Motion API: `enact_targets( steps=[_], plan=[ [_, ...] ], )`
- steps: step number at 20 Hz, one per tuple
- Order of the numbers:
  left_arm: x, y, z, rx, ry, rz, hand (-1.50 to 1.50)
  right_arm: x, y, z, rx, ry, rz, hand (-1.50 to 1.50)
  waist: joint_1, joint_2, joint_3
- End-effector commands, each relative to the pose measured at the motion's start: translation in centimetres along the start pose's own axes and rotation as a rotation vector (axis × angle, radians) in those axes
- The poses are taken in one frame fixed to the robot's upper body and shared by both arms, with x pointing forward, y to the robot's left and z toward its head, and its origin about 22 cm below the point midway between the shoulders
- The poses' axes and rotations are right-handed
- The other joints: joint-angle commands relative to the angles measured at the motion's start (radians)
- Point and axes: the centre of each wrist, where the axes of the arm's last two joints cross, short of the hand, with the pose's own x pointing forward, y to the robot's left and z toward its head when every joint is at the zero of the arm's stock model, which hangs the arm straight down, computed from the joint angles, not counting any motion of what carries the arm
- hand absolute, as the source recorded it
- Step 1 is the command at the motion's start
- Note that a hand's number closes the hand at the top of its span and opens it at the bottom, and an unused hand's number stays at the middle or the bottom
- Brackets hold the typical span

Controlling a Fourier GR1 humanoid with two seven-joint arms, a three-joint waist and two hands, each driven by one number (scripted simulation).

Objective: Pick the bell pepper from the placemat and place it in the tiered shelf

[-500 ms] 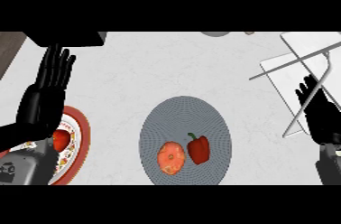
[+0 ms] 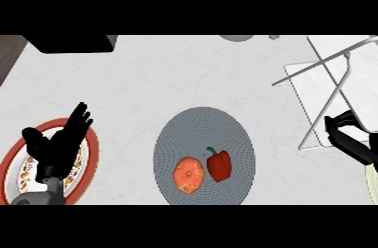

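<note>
2 things are sitting on the grey round placemat (image 2: pixel 204 142) in front of me: the bell pepper (image 2: pixel 219 165) and, just beside it on its left, an orange round fruit (image 2: pixel 188 175). I'm reading the pepper as a deep red, lobed body with a short dark stem pointing up and to the left, lying near the mat's lower half, untouched by either hand. My left hand (image 2: pixel 60 144) is hovering with straight, spread fingers over the red-rimmed plate (image 2: pixel 15 159) at the table's left edge, holding nothing; I'm judging it as simply parked there, out of the way. My right hand (image 2: pixel 345 134) is showing at the right edge with fingers and thumb curled in, nothing held, close to the tiered shelf (image 2: pixel 325 87), whose thin grey frame and white panel are lying at the upper right. Since the shelf is standing on that side, I'm judging the right hand as the natural one for the pick, and the grasp is not yet begun.
</note>
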Motion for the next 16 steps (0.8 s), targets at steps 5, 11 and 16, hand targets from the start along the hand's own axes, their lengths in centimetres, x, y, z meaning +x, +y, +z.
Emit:
enact_targets(
  steps=[5, 11, 16],
  plan=[
    [-1.5, -0.2, 0.6, 0.014, 0.199, 0.023, 0.00, -1.0, 1.4, 6.5, 0.122, -0.062, 0.036, -1.50, 0.017, -0.009, 0.003],
    [-2.0, 0.2, 0.1, -0.005, 0.204, 0.046, 0.00, 5.8, 0.7, 7.6, 0.376, -0.087, 0.095, -1.50, 0.012, -0.009, 0.000],
    [-1.4, 0.3, -0.1, 0.002, 0.203, 0.002, 0.00, 10.4, 2.4, 9.1, 0.437, -0.045, 0.178, -1.50, 0.028, -0.007, 0.000]
  ],
)
